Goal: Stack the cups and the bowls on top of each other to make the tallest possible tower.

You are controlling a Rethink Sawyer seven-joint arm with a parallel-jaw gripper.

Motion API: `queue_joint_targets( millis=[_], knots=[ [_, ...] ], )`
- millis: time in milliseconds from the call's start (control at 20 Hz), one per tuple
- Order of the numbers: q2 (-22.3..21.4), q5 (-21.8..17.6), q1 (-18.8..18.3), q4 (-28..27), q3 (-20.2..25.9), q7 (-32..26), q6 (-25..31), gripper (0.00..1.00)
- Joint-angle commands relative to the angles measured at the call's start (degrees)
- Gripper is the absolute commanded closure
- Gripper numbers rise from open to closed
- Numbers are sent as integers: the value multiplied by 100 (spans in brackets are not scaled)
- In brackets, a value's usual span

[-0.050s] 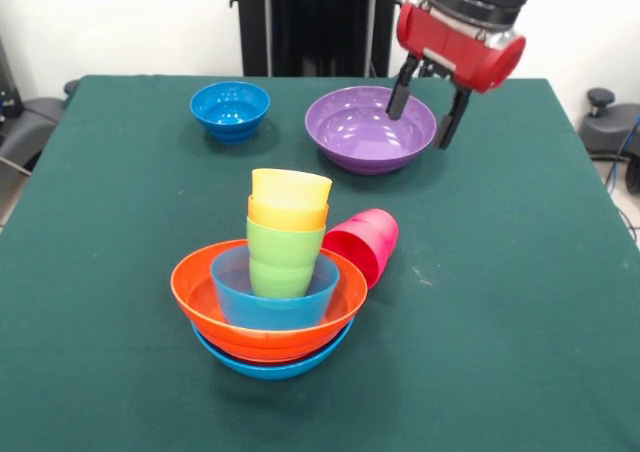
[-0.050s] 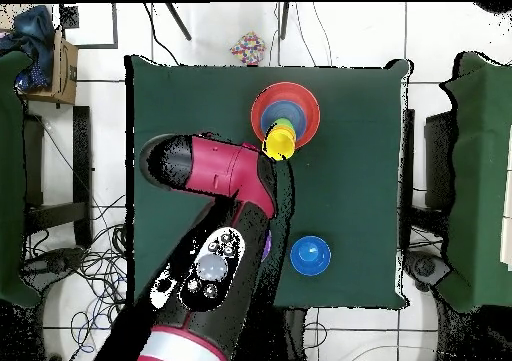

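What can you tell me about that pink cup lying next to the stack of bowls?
The glossy magenta-pink plastic cup is a small handleless tumbler. It lies tipped on its side on the green tablecloth, its open mouth facing the stack, its closed base pointing away. It rests close against the rim of the large orange plastic bowl; whether they touch cannot be told. It looks empty and whole. Nothing grips it; in the overhead view the arm hides it.

Four cups: yellow (image 1: 291,188), orange (image 1: 287,214), green (image 1: 284,258), pink (image 1: 364,244). Five bowls visible: dark-blue (image 1: 231,110), purple (image 1: 371,129), small light-blue (image 1: 272,305), orange (image 1: 200,292), bottom light-blue (image 1: 270,368).
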Motion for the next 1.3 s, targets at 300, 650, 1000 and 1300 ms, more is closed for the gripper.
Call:
queue_joint_targets(
  millis=[300, 650, 1000, 1300],
  knots=[
    [934, 123, -9, -612, 65, 1352, 92, 0],
    [1092, 213, -81, -809, -93, 1339, 141, 0],
    [1161, 336, -230, -1049, -154, 1230, 451, 0],
    [1281, 452, -286, -1131, -122, 1193, 433, 0]
  ],
)
